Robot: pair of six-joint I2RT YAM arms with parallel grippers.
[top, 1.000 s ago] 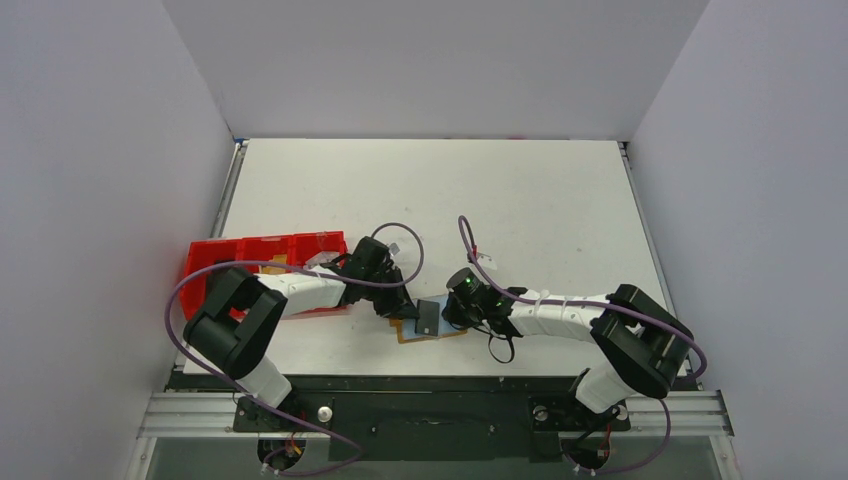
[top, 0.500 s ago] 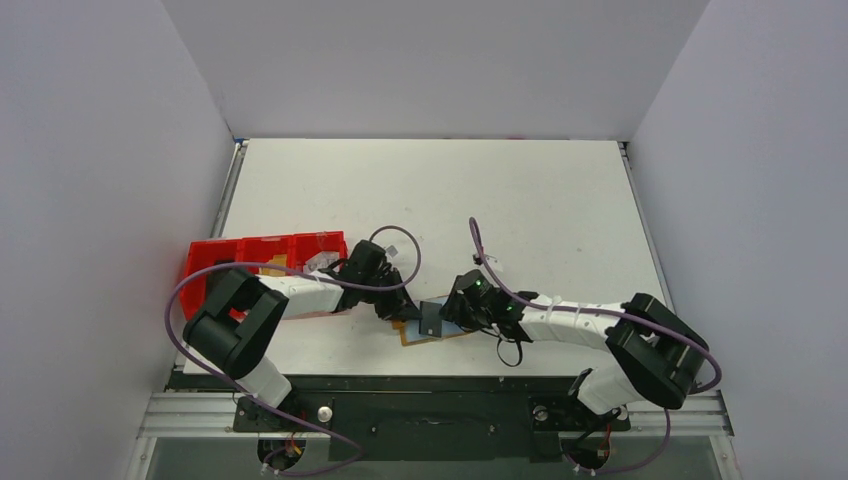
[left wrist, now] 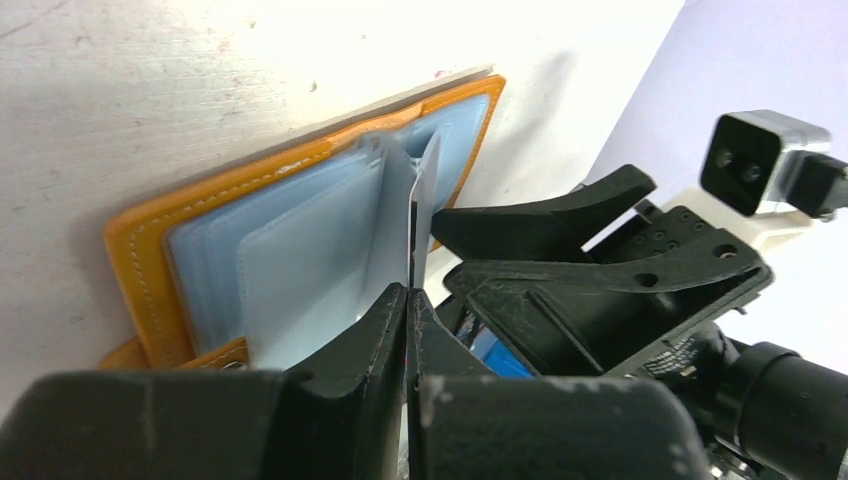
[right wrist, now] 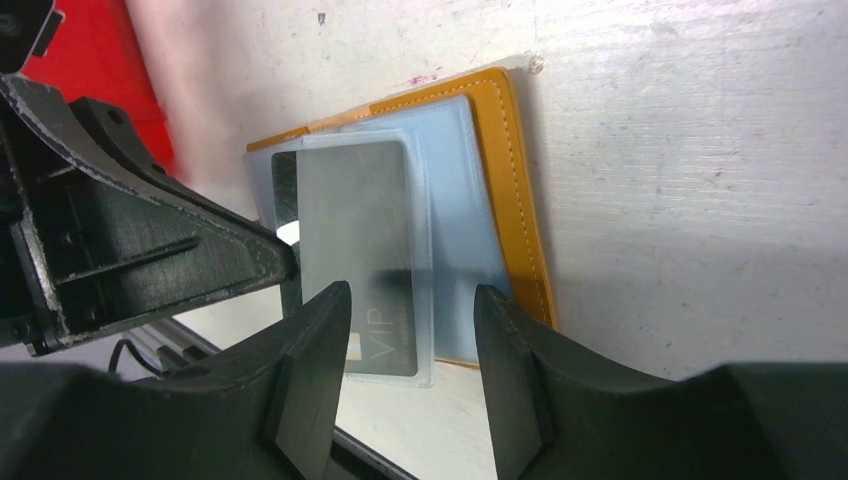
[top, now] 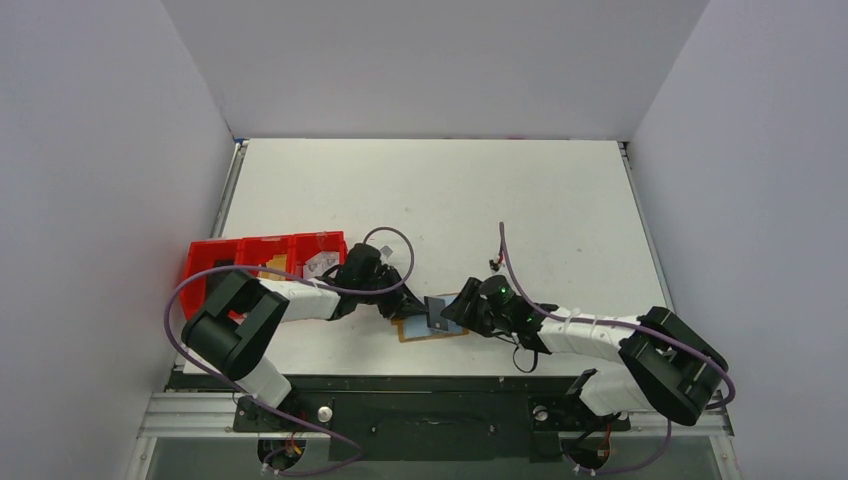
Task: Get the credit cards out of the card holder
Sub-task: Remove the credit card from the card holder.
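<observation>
My right gripper point(right wrist: 412, 300) has swung in low over the holder point(right wrist: 515, 180). Its fingers stand wide apart, holding nothing, with the grey card point(right wrist: 365, 230) lined up in the gap between them. I judge that I am set to close at the sleeve's outer edge, with the card's free end over by my left gripper. It is not out yet: the card sits inside the clear sleeve point(left wrist: 400, 200), over the holder's open middle.

My left gripper point(left wrist: 410, 300) is pinched tight on that sleeve's edge at the holder's left side, standing the leaf up so the pocket is reachable. The holder itself lies open and flat between my two grippers, with the tray point(top: 215, 255) well off to its left.

Against a second ago, my right arm stretches further along, its elbow pushed out away from the holder. The card reads more tilted from above. The holder has barely shifted.
</observation>
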